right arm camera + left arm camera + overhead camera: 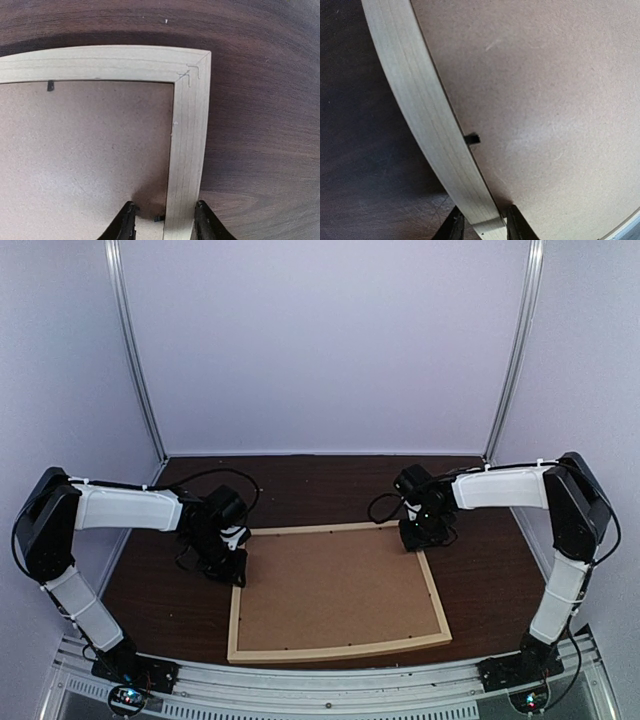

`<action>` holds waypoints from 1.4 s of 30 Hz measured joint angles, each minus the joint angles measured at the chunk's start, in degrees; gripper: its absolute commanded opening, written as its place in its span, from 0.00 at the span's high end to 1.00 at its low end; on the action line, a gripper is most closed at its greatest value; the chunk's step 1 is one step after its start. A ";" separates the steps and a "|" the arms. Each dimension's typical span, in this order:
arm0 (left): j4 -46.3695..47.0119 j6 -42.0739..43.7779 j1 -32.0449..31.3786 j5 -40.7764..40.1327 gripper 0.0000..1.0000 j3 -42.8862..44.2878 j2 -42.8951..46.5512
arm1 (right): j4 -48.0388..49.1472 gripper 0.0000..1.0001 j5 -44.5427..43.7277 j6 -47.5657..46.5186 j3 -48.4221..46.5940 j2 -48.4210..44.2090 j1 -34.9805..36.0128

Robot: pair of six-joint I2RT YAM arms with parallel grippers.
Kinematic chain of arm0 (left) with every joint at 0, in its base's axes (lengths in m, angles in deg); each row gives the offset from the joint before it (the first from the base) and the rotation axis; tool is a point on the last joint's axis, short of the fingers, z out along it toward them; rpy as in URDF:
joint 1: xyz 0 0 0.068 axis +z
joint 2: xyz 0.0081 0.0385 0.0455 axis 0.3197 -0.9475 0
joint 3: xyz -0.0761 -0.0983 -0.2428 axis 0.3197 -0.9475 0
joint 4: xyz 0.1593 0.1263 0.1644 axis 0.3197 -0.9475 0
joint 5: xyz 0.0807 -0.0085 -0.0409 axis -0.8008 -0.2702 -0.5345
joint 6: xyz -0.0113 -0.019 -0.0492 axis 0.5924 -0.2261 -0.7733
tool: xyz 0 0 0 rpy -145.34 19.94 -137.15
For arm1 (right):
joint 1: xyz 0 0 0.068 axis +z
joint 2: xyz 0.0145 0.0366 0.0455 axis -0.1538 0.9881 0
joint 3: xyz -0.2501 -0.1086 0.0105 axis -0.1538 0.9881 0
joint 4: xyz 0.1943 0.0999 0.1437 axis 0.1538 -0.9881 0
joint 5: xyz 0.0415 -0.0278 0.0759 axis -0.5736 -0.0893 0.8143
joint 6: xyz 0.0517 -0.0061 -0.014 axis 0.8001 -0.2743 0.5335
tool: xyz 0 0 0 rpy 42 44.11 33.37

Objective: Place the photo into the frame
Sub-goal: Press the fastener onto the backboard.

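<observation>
**Position.** The frame (340, 647) lies flat on the table (480, 580), back side up, with the brown backing board (335, 590) seated inside it. The photo is not visible in any view, and whether it lies under the board cannot be told.

**Grippers.** The left gripper (485, 226) straddles the left strip near the far-left corner, its fingers tight against both edges of the wood, so it grips the frame. The right gripper (165, 222) straddles the right strip near the far-right corner. Its outer finger sits at the wood while the inner finger stands clear of it over the board, so the jaws are narrow but not clamped.

**Handling.** The frame is probably light and fairly stiff, though its thin strips are likely to twist if it is lifted from one side only. Grip across a strip close to a corner joint, one gripper on each side. The smooth wood may slip in the jaws, so raise both sides together. A small black retaining tab (471, 138) on the inner edge appears to hold the board in; the board likely has to come out before a print can go in.
</observation>
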 measured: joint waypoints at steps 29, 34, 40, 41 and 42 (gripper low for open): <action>-0.42 -0.09 0.04 -0.68 0.65 0.22 -0.02 | -8.81 0.56 5.62 0.90 15.10 -25.49 0.44; -0.48 -0.11 0.04 -0.74 0.64 0.28 -0.02 | -9.60 0.57 6.91 1.97 20.87 -28.55 0.44; -0.52 -0.11 0.04 -0.68 0.64 0.46 -0.24 | -8.68 0.57 8.41 2.78 24.24 -28.98 0.68; -0.35 -0.11 0.02 -0.61 0.64 0.59 -0.37 | -8.41 0.57 8.59 2.80 24.46 -28.89 0.83; -0.09 -0.11 -0.02 -0.48 0.64 0.63 -0.48 | -8.11 0.57 8.70 2.82 24.52 -28.72 0.98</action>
